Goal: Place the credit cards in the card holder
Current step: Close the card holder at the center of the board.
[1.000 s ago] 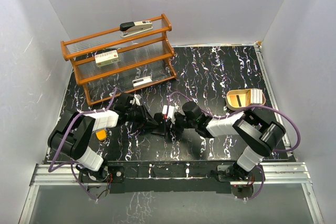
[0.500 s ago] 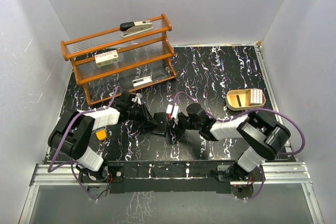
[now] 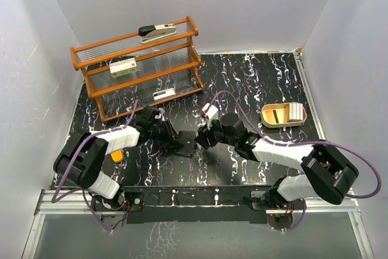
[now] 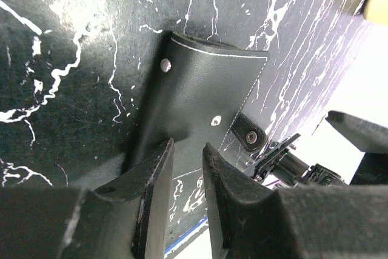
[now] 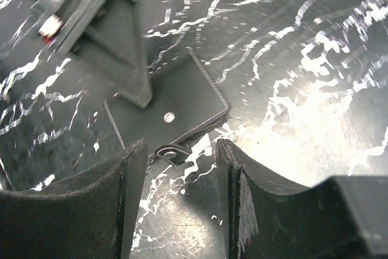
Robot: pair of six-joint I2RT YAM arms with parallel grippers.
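Flanking the snap edge of the card holder [image 5: 170, 104], right fingers [image 5: 130, 198] are released; left fingers [image 4: 151, 192] grip unclear.

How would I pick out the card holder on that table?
Look at the black marbled table, in front of the orange shelf rack. Near the front middle lies the card holder: a flat black stitched case with silver snaps, unlike the tan tray farther right.

White-and-black left arm [image 3: 112, 139] and right arm [image 3: 276, 151] trail purple cables [image 3: 225, 94] (fingers [image 5: 127, 204] matte black).
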